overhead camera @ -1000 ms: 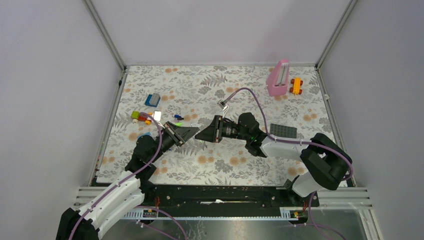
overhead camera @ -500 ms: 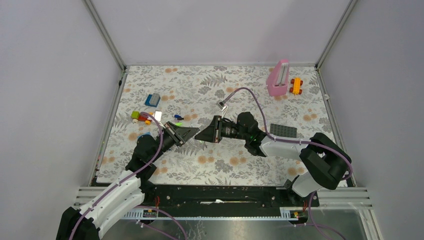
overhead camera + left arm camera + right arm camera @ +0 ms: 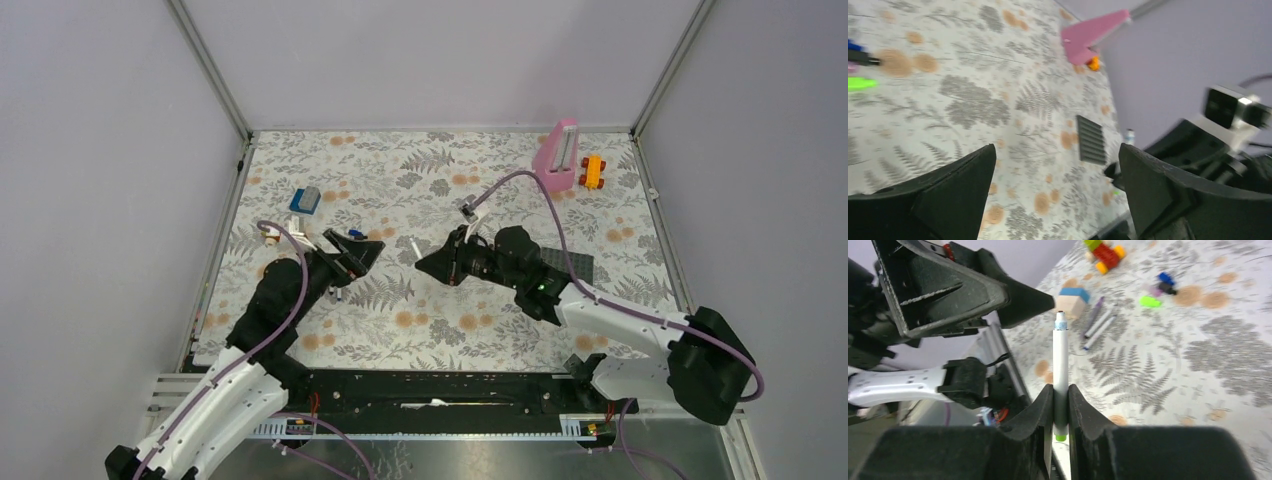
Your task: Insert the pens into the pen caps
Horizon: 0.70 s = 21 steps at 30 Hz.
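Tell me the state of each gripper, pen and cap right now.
Right gripper, shut on a pen.
Left gripper, open and empty.
Held pen, clamped between the right fingers, tip bare.
Other pens, lying flat together on the table.
Green cap, loose on the table.
Blue cap, loose on the table.
Black cap, loose, beside the blue one.

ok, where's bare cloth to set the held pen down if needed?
Bare: far middle, between the blue block and pink toy; also the near middle, below the right gripper in the top view. Crowded: left side by the left gripper, with loose pens, caps and bricks.
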{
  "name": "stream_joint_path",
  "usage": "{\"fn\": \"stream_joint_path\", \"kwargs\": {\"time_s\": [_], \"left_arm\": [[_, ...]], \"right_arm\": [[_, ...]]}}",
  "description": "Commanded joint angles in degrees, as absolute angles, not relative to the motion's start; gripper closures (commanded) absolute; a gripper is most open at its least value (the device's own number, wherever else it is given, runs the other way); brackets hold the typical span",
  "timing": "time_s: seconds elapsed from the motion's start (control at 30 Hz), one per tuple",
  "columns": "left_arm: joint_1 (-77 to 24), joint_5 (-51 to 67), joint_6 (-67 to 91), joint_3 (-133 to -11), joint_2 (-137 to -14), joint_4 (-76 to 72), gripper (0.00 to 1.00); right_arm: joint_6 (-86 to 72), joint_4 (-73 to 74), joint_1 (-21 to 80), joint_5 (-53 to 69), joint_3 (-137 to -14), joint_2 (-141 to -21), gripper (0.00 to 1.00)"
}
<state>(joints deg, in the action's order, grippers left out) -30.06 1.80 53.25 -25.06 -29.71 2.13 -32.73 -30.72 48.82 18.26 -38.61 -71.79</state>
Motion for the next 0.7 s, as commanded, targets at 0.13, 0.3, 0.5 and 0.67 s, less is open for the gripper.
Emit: {"fn": "stream_joint_path", "kwargs": {"time_s": [0.13, 0.3, 0.5, 0.67], "left_arm": [[-30.06, -15.00, 47.86, -32.65, -40.96, 17.23, 0.01], [-30.01, -18.06, 45.51, -40.20, -54.84, 22.62, 0.08], [-30.05, -23.33, 43.36, -45.41, -68.23, 25.18, 0.12], [-30.01, -27.18, 40.97, -46.68, -74.22, 22.36, 0.12]], "right_arm": [[-17.02, -17.39, 49.04, -4.41, -36.38, -65.38, 1.00], [-13.16, -16.20, 49.04, -19.34, -33.55, -63.22, 1.00], [-11.94, -18.44, 48.98, -23.90, -29.50, -61.01, 1.00], [-11.93, -18.86, 48.63, -23.11, -29.43, -61.61, 1.00]]}}
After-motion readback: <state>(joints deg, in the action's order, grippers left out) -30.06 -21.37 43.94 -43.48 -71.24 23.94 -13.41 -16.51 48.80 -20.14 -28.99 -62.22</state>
